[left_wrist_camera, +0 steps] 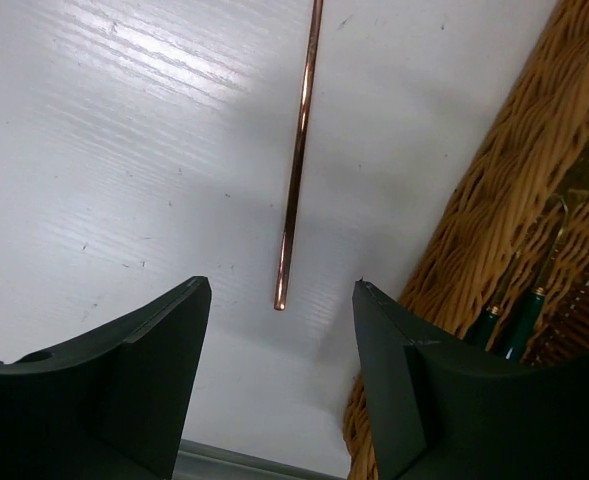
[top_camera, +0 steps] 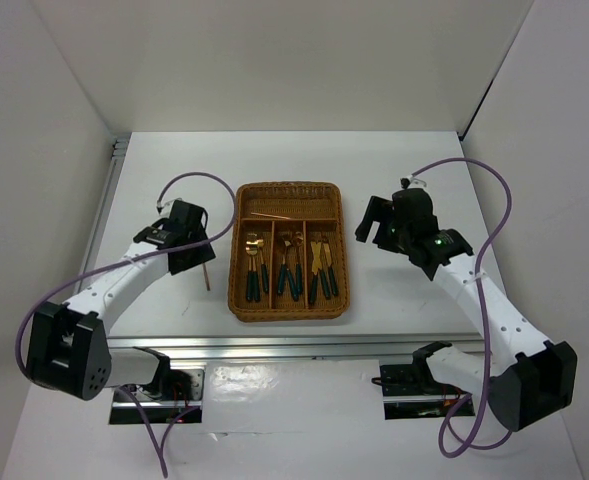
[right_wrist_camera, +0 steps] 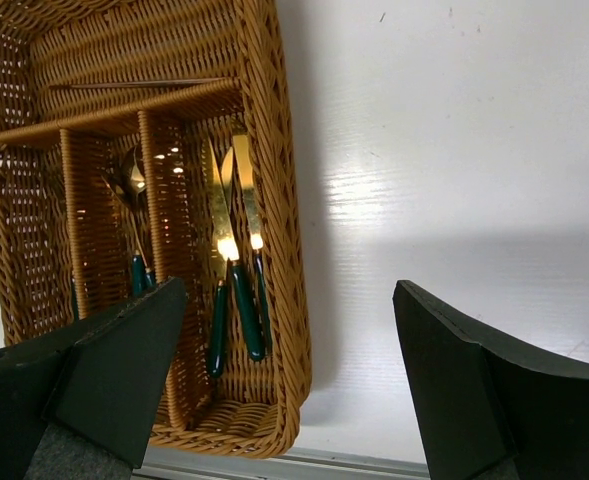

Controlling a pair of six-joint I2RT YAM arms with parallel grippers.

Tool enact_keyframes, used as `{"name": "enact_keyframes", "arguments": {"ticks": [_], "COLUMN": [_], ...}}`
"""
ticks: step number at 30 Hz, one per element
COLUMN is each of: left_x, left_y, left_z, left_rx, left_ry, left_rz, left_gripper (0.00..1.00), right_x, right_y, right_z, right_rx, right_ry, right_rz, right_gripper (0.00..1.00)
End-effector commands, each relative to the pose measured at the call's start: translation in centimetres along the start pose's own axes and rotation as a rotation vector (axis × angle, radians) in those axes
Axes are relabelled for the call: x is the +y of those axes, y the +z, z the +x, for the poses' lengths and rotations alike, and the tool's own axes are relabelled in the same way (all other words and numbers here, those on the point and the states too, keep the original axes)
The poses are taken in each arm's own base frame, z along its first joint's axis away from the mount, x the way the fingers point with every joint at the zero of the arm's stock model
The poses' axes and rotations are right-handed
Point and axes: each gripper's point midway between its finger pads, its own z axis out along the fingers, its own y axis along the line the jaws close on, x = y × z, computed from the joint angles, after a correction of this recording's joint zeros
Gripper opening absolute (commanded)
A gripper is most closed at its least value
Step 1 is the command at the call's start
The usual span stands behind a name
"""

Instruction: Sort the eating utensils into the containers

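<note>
The brown wicker tray (top_camera: 242,215) lies mid-table. Its three long slots hold green-handled gold cutlery (top_camera: 289,265), and one copper chopstick (top_camera: 279,213) lies in the crosswise slot. A second copper chopstick (top_camera: 207,276) lies on the table just left of the tray. My left gripper (top_camera: 196,255) is open and empty above it. In the left wrist view the chopstick (left_wrist_camera: 299,150) runs away from the open gripper (left_wrist_camera: 279,290), with its near end between the fingertips. My right gripper (top_camera: 374,232) is open and empty, right of the tray. In the right wrist view it (right_wrist_camera: 289,290) hovers beside the tray's right wall (right_wrist_camera: 284,200), near the knives (right_wrist_camera: 236,260).
A metal rail (top_camera: 274,345) runs along the table's near edge, just below the tray. White walls enclose the table on the left, back and right. Bare white table (right_wrist_camera: 454,150) lies right of the tray.
</note>
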Motion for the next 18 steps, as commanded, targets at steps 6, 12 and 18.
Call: {"name": "enact_keyframes", "arguments": {"ticks": [6,12,18], "left_x": [-0.1,0.4,0.1], "left_y": [3.1,4.7,5.9], "left_z": [0.0,0.2,0.3], "left_rx": [0.009,0.034,0.053], "left_ry": [0.023,0.023,0.047], "left_rz": [-0.031,-0.042,-0.035], "left_gripper": [0.67,0.63,0.62], "right_x": [0.0,-0.4,-0.4], "right_y": [0.6,0.9,1.4], "right_z": [0.0,0.0,0.1], "right_rx": [-0.001,-0.003,0.005], "right_ry": [-0.009,-0.01,-0.011], "right_rz": [-0.006,0.015,0.019], "right_gripper": [0.92,0.92,0.92]}}
